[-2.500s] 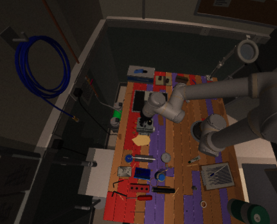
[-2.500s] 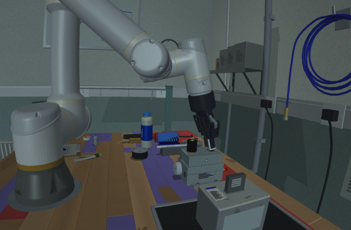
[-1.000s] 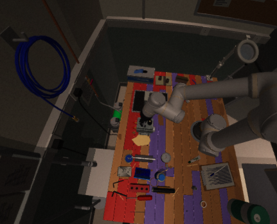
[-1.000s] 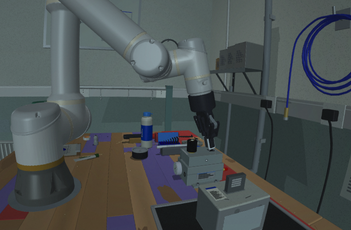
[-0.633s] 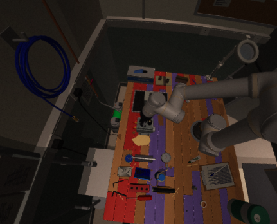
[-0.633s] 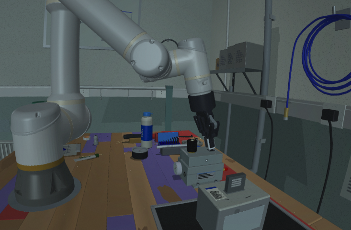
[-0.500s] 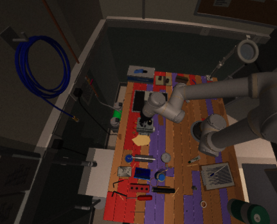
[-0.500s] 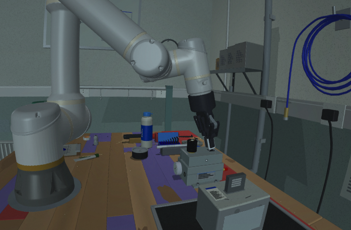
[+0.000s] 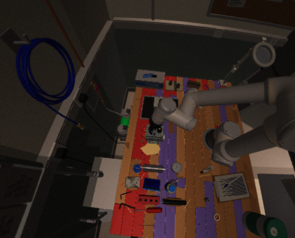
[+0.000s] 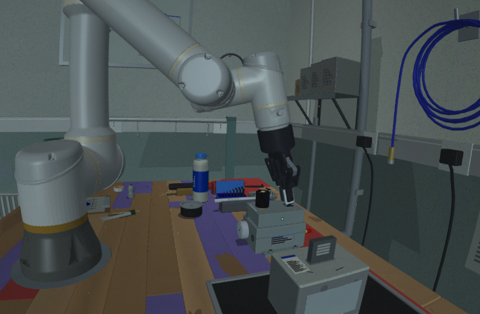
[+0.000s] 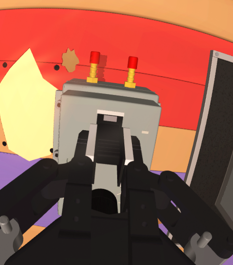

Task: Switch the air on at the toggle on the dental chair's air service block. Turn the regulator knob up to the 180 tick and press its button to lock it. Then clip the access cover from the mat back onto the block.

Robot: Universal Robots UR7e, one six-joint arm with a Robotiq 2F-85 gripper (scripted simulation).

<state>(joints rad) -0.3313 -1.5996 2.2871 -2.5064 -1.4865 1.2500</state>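
Observation:
The black regulator knob (image 10: 263, 198) stands upright on top of the grey air service block (image 10: 275, 228), near its left end. The toggle (image 11: 110, 118) sits on the block's top towards the far side, and my gripper (image 10: 288, 200) is closed on it, reaching down from above. In the wrist camera the gripper (image 11: 109, 138) covers the middle of the block (image 11: 107, 123), and two red-capped brass fittings (image 11: 113, 69) stick out of its far side. The black mat (image 9: 154, 107) lies just beside the block (image 9: 155, 134), and I cannot make out the access cover on it.
Behind the bench a wall rail carries sockets and a coiled blue hose (image 10: 448, 74). A grey box (image 10: 318, 276) sits on the mat close to the block. A bottle (image 10: 200, 177), a gauge (image 10: 191, 208) and several small tools lie further along the planks.

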